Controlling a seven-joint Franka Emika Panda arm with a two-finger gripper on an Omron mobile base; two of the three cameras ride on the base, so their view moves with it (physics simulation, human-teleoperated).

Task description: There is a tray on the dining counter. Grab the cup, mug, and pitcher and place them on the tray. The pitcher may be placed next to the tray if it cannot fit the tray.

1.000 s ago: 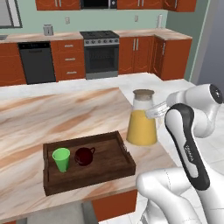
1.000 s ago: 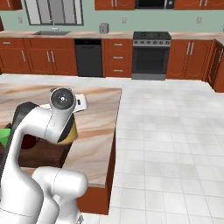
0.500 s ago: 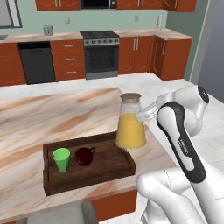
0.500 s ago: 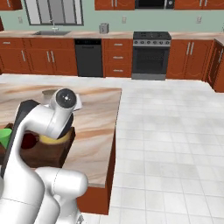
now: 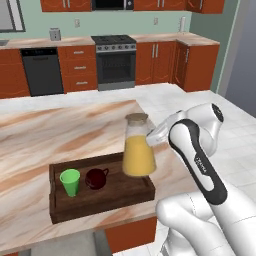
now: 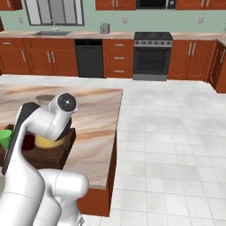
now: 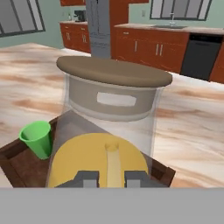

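The marbled tabletop (image 5: 60, 135) stands in a kitchen with red-brown cabinets (image 5: 75, 70), a black stove (image 5: 115, 62) and a pale tiled floor (image 6: 176, 141). On it lies the dark wooden tray (image 5: 100, 197) with the green cup (image 5: 70, 182) and the red mug (image 5: 96, 178) inside. The white arm reaches in from the right with bent elbow, and the jaws (image 7: 109, 179) are clenched on the pitcher (image 5: 138, 147), which is over the right end of the tray; I cannot tell if it touches the tray.

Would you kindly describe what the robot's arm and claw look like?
The arm is glossy white with rounded links, a dark band running along one link, and dark round joint caps. The claw ends in two small, dark grey, blocky fingertips.
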